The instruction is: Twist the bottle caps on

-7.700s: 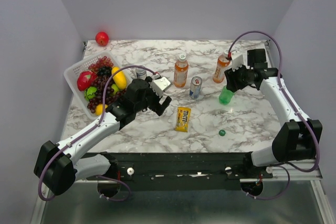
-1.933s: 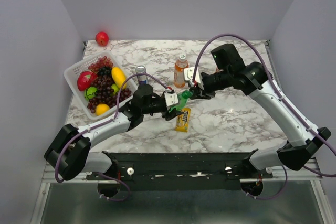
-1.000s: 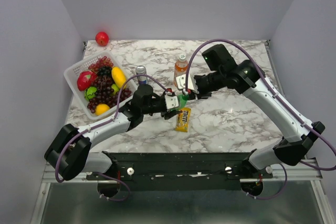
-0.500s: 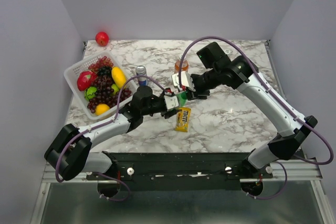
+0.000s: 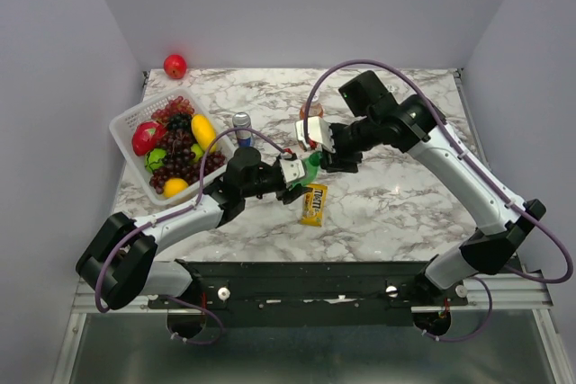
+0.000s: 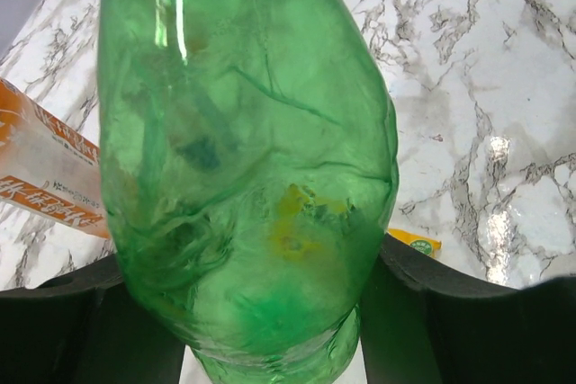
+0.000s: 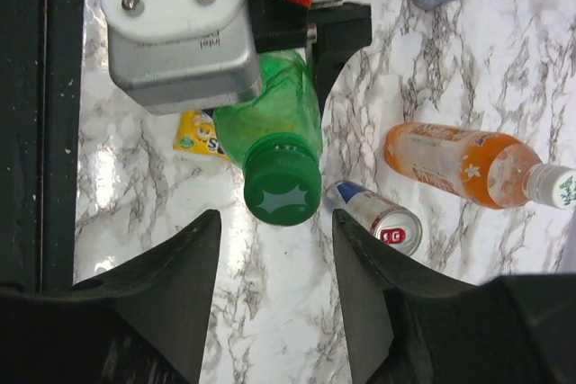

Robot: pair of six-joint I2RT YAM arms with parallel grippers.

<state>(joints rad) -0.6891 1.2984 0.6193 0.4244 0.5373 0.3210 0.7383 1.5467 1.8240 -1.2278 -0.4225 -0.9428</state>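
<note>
The green cap (image 7: 282,191) sits on the neck of the green bottle (image 7: 274,114), and it faces straight up into my right wrist camera, so the bottle's long axis runs almost in line with my right forearm's reach. My left gripper (image 5: 290,174) is clamped around the belly of that bottle, squashing it a little, and holds it tilted above the table (image 5: 396,195) near the middle, neck pointing up and away towards my right arm. My right gripper (image 7: 274,216) hangs just over the cap with its jaws apart, one on either side and a sliver of daylight between each and the rim, so it grips nothing. The right arm is plainly the one placed for the cap; the left only serves as the vice. I judge the cap is seated on the thread, though I cannot tell whether it is tight; if another turn is wanted, I need only close straight inwards and roll about that shared axis, with no sideways shift. Past the cap lie an orange bottle (image 7: 450,164) with its white cap on, a can (image 7: 373,216) just beside the green bottle, and a candy packet (image 5: 313,203) below it.
</note>
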